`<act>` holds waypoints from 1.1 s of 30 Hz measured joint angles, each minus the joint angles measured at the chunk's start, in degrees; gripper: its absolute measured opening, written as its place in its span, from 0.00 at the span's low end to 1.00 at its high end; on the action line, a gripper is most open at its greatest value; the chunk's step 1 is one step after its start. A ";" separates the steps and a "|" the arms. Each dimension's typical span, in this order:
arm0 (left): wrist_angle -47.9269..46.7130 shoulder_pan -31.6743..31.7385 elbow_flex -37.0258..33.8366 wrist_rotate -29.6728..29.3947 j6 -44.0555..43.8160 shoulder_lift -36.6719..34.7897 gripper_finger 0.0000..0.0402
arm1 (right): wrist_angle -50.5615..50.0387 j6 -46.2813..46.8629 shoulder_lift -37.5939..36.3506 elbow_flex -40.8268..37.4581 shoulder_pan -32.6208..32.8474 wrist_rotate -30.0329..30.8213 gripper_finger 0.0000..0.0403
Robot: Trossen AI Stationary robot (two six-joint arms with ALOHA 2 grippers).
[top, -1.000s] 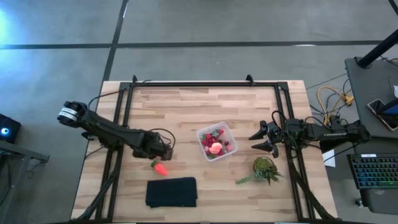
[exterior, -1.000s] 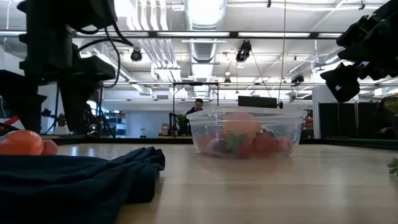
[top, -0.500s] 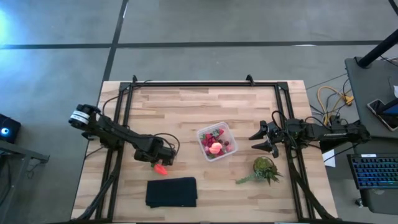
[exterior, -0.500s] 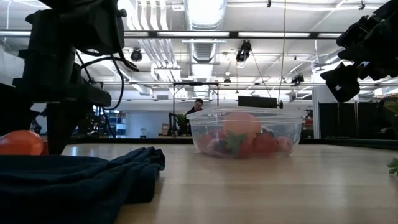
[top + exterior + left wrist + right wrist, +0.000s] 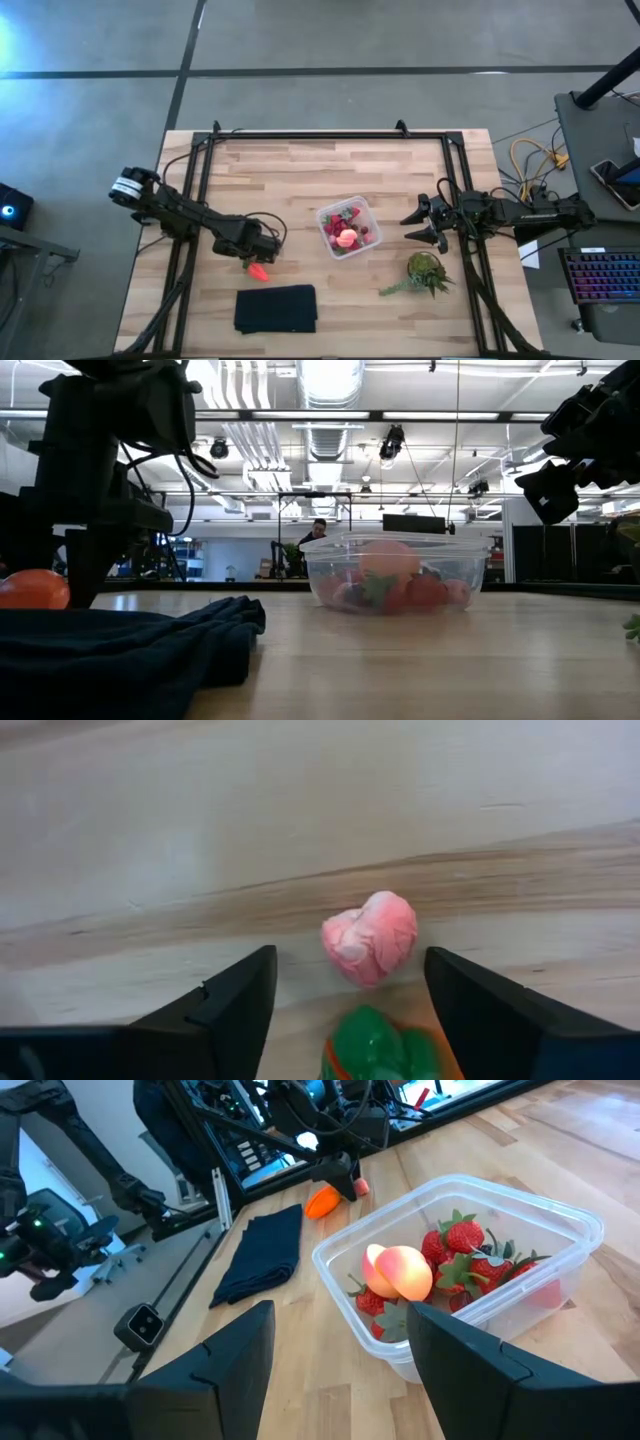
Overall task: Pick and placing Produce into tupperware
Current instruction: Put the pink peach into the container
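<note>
Left wrist view gives you the relation that matters: the left gripper stands open on the table, and the carrot lies beside its fingers with the green top toward the camera. Its long axis appears to run along the fingers, but your close should fall beside the narrow body. A small pink piece sits between the fingertips. The tupperware, already holding strawberries, lies to the robot's right of the carrot. The right gripper waits open beside it.
</note>
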 joint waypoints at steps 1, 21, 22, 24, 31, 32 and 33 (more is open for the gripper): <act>0.03 0.00 -0.05 0.04 0.02 -0.02 0.59 | 0.02 0.00 0.00 0.00 0.00 0.00 0.54; -0.10 0.79 0.28 -3.07 1.42 -0.03 0.36 | 0.00 0.00 0.00 0.00 -0.01 -0.01 0.54; -0.04 0.79 0.37 -3.05 1.44 -0.03 0.34 | 0.00 0.00 0.00 0.00 -0.01 -0.01 0.54; -0.02 0.79 0.41 -3.04 1.44 -0.03 0.31 | 0.00 0.00 0.00 0.00 0.00 -0.01 0.54; 0.04 0.79 1.18 -2.61 1.57 -0.05 0.23 | 0.00 0.00 0.00 0.00 -0.01 0.00 0.54; 0.02 0.79 1.38 -2.63 1.57 -0.06 0.23 | 0.00 0.00 0.00 0.00 -0.01 0.00 0.54; 0.00 0.79 1.61 -2.63 1.57 -0.08 0.23 | 0.01 0.00 0.00 0.00 -0.02 -0.01 0.54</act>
